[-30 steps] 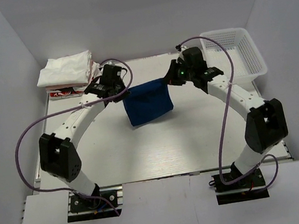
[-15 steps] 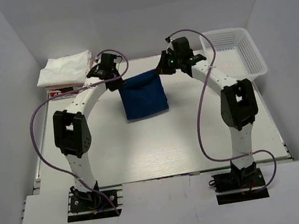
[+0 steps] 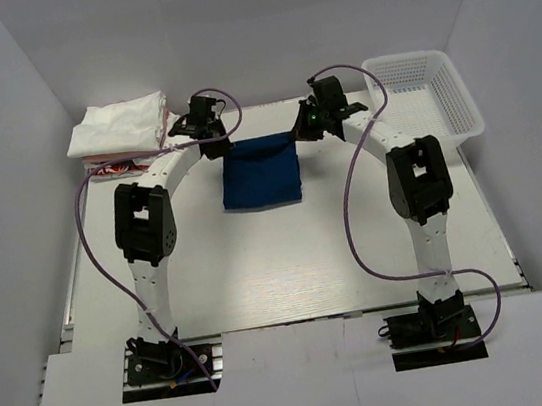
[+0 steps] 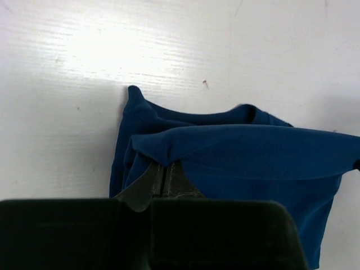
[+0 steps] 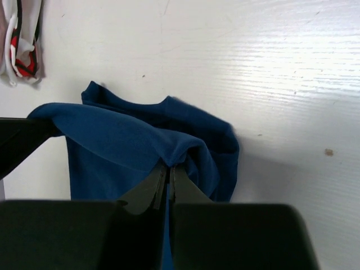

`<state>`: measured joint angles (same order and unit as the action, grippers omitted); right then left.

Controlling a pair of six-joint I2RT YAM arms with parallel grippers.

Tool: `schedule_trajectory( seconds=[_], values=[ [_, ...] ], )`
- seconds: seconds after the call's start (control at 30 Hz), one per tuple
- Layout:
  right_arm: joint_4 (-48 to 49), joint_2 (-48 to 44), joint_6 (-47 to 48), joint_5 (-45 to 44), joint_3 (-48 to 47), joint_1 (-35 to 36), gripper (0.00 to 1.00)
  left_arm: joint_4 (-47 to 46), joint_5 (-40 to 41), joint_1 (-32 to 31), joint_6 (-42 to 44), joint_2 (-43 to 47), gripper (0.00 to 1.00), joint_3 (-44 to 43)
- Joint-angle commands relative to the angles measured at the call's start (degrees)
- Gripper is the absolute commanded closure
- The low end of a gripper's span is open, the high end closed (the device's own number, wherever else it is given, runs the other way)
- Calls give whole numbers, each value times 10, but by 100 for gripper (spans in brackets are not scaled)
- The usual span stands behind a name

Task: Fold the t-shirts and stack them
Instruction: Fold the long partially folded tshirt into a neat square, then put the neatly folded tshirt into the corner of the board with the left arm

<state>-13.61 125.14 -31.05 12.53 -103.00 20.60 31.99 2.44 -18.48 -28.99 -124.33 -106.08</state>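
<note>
A navy blue t-shirt (image 3: 261, 174) lies folded on the far middle of the table, its far edge lifted off the surface. My left gripper (image 3: 218, 151) is shut on the shirt's far left corner (image 4: 147, 147). My right gripper (image 3: 295, 136) is shut on the far right corner (image 5: 188, 147). The cloth spans taut between the two grippers, and its lower layers rest on the table. A pile of folded white t-shirts (image 3: 119, 126) sits at the far left, with a red-printed one (image 3: 111, 168) at the bottom, also seen in the right wrist view (image 5: 21, 39).
A white mesh basket (image 3: 425, 97) stands at the far right corner. Purple cables loop from both arms. White walls close in the table (image 3: 289, 261) on three sides.
Both arms have stretched farther toward the back, carrying the shirt's held edge away from the bases. The hanging cloth has come down and now lies largely flat on the table.
</note>
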Motion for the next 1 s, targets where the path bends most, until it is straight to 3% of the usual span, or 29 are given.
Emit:
schedule_trajectory(
  seconds=[0.0,0.03,0.07,0.1,0.13,0.2,0.27,0.3,0.33,0.47,0.63,0.7,0.97],
  values=[
    [12,19,-2,-9,-33,-19,100,-40,-12,12,21,-4,96,-29],
    [11,27,-5,-4,-40,-19,100,-40,-12,13,21,-4,90,-38],
    [11,38,-8,7,-47,-23,100,-40,-12,13,21,-12,78,-47],
    [10,47,-10,22,-53,-26,88,-35,-12,13,21,-17,63,-47],
    [10,50,-14,28,-67,-26,80,-35,-12,18,21,-17,32,-47],
    [9,56,-21,49,-68,-30,71,-35,-17,18,29,-12,1,-47],
    [10,46,-22,62,-58,-33,59,-42,-17,18,29,0,1,-47],
    [19,30,-23,69,-52,-34,45,-42,-17,18,35,5,1,-47],
    [21,20,-22,69,-29,-35,10,-42,-17,18,35,10,1,-47],
    [37,-46,-10,68,31,-32,10,-42,-23,18,46,49,1,-14],
    [110,-114,-33,147,125,-12,10,-103,-86,2,27,116,1,92],
    [146,-120,-56,174,160,-1,10,-131,-139,2,19,122,1,138],
    [284,-110,-158,195,276,36,10,-160,-203,2,-19,116,1,239]
  ],
)
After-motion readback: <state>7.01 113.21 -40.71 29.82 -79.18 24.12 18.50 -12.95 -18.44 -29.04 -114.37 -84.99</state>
